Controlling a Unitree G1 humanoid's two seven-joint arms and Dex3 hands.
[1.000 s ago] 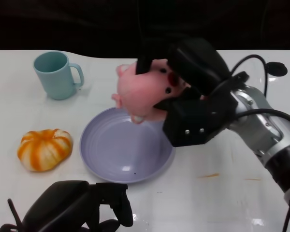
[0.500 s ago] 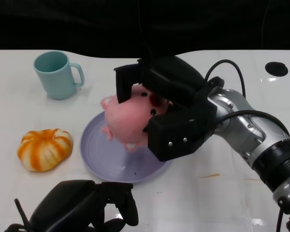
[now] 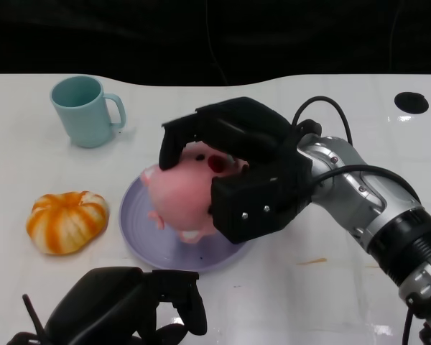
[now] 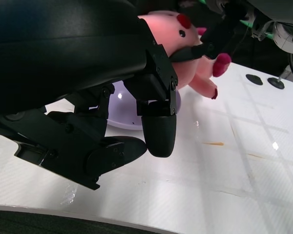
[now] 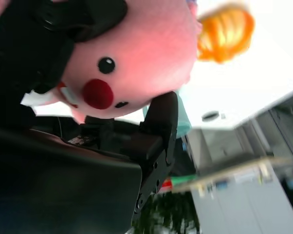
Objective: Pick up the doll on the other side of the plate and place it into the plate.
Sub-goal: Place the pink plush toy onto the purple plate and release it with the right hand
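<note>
My right hand grips the pink plush doll and holds it low over the lavender plate, near its middle. Whether the doll touches the plate I cannot tell. The right wrist view is filled by the doll with its red nose and black eyes, black fingers wrapped around it. In the left wrist view the doll shows beyond my left hand, above the plate. My left hand hovers above the table near its front edge, fingers curled, holding nothing.
A teal mug stands at the back left. An orange pumpkin toy lies left of the plate. A black cable and a black round disc are at the far right. A small brown smear marks the table right of the plate.
My right hand has carried the doll down and to the left, from above the plate's far rim to low over its middle. The left hand has stayed in place.
</note>
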